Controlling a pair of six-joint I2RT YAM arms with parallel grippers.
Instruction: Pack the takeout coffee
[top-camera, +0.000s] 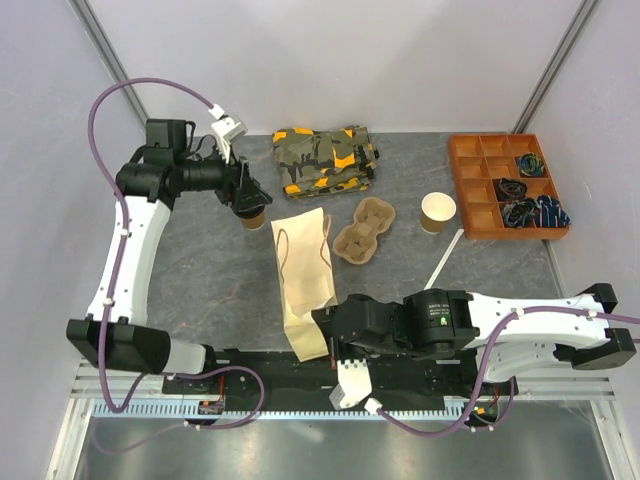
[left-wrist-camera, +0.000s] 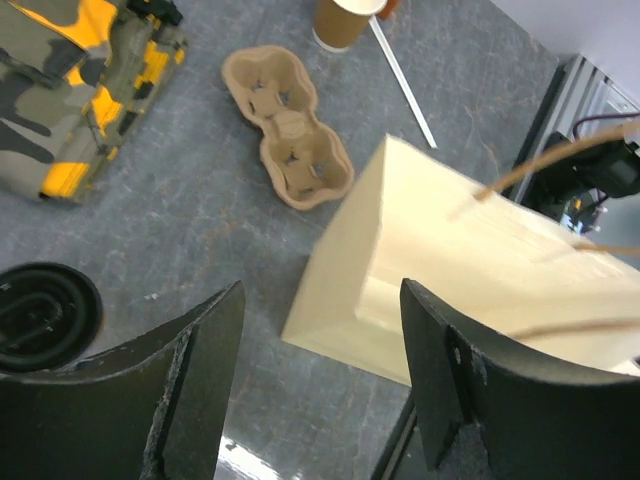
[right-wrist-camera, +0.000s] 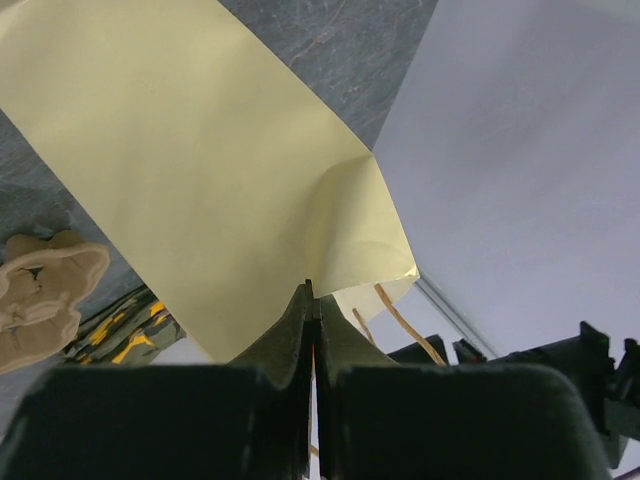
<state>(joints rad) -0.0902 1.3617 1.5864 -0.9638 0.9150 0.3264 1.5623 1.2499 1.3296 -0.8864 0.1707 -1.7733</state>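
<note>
The right gripper is pinching, jaws clenched, the paper bag's end by the worktop's near edge, apparently anchoring it for loading, while the left gripper is hovering, jaws spread and empty, high above the takeout coffee standing toward the far left corner.

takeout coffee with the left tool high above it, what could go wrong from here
1. The black lid of the takeout coffee sits outside the open left tool, off to one side. Closing here would miss it.
2. The right tool pinches only an edge of the paper bag, which stands upright. The paper might slip or tear.
</note>
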